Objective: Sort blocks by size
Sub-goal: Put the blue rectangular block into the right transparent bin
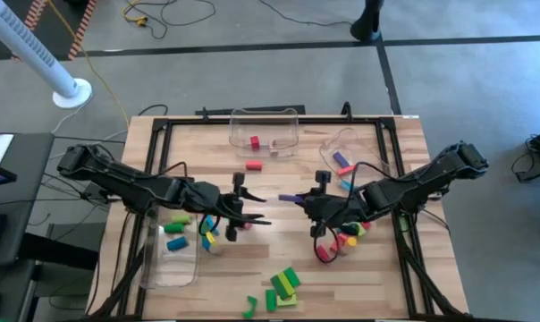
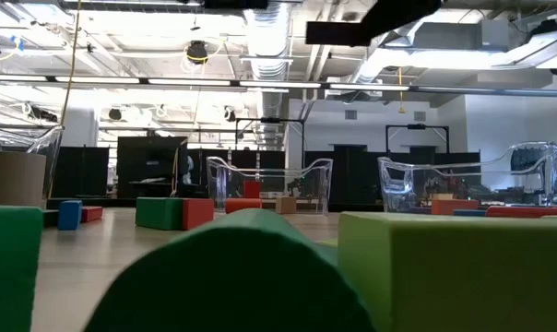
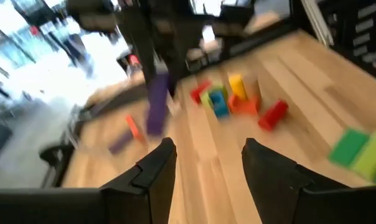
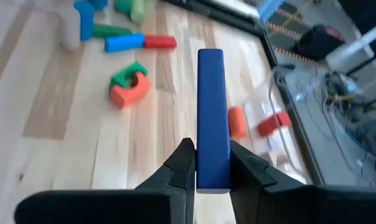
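Now right gripper (image 4: pixel 211 163) fingers clamped on long blue bar block (image 4: pixel 212 124); left gripper (image 3: pixel 203 163) fingers apart, empty. Keep bar level toward two o'clock bin.

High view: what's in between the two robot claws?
In the high view, just the long bar, pinched in the right gripper and poking toward the open left gripper. Otherwise it's bare table.

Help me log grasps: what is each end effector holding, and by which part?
Right end effector pinches a blue bar by one end. Left end effector is open, holding nothing.
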Action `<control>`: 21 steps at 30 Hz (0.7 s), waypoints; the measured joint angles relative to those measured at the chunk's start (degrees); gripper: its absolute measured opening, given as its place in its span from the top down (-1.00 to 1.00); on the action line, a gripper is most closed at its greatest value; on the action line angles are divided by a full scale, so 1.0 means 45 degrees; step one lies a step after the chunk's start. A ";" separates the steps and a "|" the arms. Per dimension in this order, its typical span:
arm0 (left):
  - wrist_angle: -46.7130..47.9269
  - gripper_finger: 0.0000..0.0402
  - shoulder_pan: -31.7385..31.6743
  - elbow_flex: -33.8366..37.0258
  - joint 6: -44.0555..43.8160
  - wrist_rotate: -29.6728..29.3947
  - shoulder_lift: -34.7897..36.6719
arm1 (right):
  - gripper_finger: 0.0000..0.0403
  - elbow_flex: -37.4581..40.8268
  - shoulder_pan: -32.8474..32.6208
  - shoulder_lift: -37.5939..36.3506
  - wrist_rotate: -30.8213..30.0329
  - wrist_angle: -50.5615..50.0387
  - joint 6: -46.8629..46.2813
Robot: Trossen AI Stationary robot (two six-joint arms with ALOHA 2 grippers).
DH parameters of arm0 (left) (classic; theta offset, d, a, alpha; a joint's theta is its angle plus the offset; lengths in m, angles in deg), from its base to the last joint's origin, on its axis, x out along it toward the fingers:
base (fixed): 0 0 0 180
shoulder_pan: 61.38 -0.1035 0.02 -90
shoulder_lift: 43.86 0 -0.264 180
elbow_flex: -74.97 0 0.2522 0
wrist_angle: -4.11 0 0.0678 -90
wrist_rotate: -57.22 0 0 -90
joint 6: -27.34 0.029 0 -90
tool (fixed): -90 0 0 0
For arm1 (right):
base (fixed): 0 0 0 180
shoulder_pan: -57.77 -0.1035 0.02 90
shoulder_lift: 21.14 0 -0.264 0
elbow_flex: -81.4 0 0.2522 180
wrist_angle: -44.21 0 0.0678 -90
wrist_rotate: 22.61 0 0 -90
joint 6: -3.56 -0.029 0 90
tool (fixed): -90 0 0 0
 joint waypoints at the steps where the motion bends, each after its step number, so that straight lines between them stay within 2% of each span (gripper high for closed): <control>1: 0.0481 0.12 0.0049 0.0000 -0.0220 -0.0076 0.0094 | 0.55 -0.0004 0.0062 -0.0139 -0.0093 -0.0338 -0.0262; 5: 0.2236 0.13 0.0263 0.0000 -0.1031 -0.0256 0.0271 | 0.56 -0.0005 0.0331 -0.0683 -0.0567 -0.2081 -0.1433; 8: 0.2809 0.13 0.0462 0.0125 -0.1542 -0.0276 0.0268 | 0.56 -0.0004 0.0692 -0.1283 -0.0593 -0.3271 -0.2417; 15: 0.2202 0.13 0.1048 0.1112 -0.1788 -0.0302 0.0266 | 0.55 -0.0004 0.2116 -0.2664 -0.0658 -0.6236 -0.4670; 21: 0.0599 0.13 0.1357 0.2144 -0.1867 -0.0201 0.0261 | 0.52 -0.0003 0.3600 -0.3443 -0.0556 -0.8080 -0.5914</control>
